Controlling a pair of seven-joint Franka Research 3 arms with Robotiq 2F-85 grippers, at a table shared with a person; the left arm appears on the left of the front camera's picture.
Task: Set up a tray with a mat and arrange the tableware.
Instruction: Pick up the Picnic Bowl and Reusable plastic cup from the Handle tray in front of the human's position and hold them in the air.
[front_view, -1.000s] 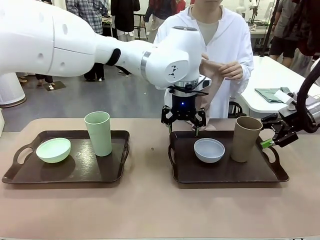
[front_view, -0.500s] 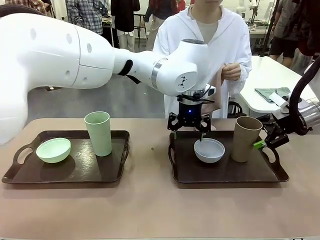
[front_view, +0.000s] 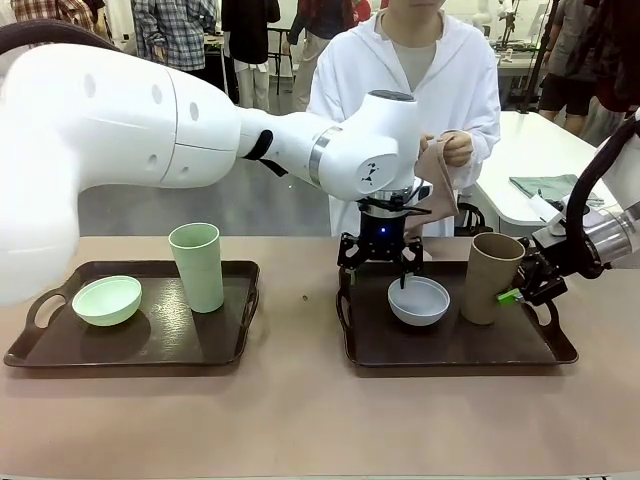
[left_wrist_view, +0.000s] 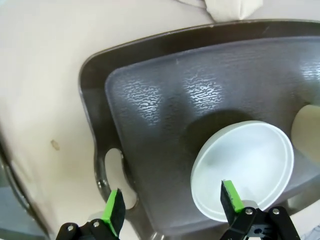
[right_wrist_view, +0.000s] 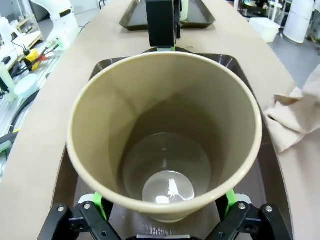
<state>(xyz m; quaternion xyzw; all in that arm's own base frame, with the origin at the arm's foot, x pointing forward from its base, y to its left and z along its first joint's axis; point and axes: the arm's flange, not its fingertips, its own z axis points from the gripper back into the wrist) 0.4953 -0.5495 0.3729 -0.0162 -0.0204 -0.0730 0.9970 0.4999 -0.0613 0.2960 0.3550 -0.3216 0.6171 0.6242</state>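
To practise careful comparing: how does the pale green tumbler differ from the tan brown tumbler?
Colour: the pale green tumbler is green, the tan brown tumbler is brown. Place: the green one stands on the left tray, the brown one on the right tray. Company: the right gripper has its open fingers either side of the brown tumbler, while the green one stands free. Both are upright and handleless.

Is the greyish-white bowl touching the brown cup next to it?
Apart. The front view shows a strip of dark tray between the bowl and the cup.
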